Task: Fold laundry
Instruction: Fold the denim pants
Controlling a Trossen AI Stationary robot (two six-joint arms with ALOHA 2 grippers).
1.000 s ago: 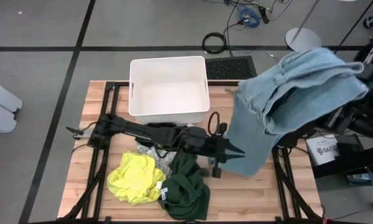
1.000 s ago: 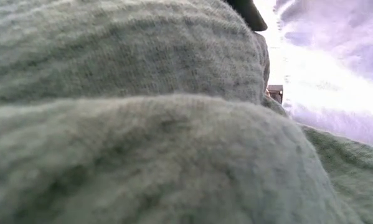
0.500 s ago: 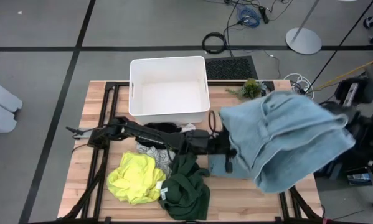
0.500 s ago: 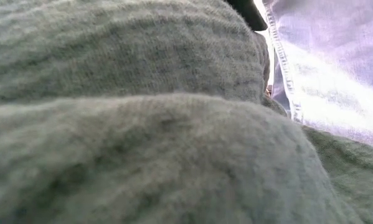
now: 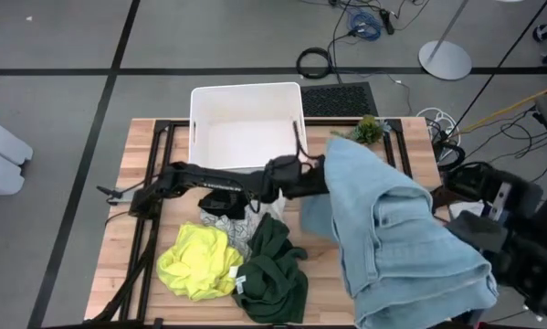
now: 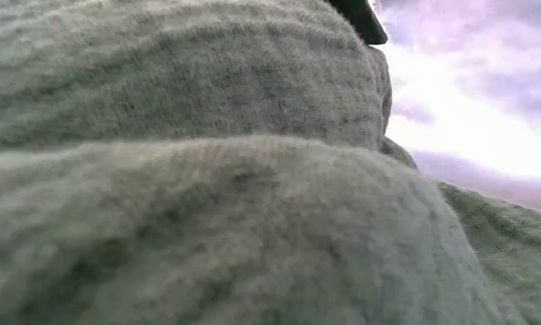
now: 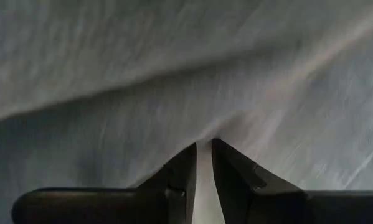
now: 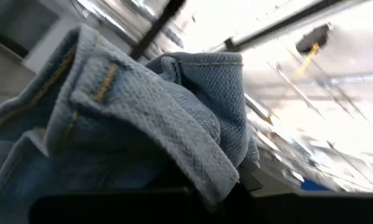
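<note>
While our left fingers [image 7: 203, 163] stood nearly closed, pinching a fold of the jeans [image 5: 392, 228], our left arm [image 5: 218, 181] reached from the table's left side across to the right half, past the bin [image 5: 247, 128]. Our right fingers were clamped shut on a thick bunched waistband of the jeans [image 8: 149, 118] at the table's right edge, hidden under the cloth from above. Between the two grips the light blue denim draped over the right half of the table [image 5: 145, 164] and hung past its front right corner. Left of it lay the green garment [image 5: 273, 270], the yellow one [image 5: 198, 260] beside that, and the patterned white one [image 5: 226, 224] partly under our left arm. The green cloth [image 6: 180, 162] filled the low view.
</note>
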